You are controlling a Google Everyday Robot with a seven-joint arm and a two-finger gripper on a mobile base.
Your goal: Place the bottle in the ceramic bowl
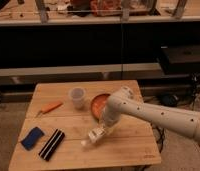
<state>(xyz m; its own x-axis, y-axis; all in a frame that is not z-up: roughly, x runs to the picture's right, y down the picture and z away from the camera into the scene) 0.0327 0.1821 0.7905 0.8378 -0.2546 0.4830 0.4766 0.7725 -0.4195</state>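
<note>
The small whitish bottle [93, 136] hangs tilted over the front middle of the wooden table [68, 160], its lower end pointing down-left. My gripper [104, 129], at the end of the white arm coming in from the right, is partly open at the bottle's upper end. The orange-brown ceramic bowl [97, 103] sits on the table just behind the gripper and is partly covered by the arm.
A translucent plastic cup [77, 97] stands left of the bowl. An orange object [50, 107] lies at the table's left. A blue sponge [32, 138] and a black striped block [52, 144] lie at the front left. Dark shelving stands behind the table.
</note>
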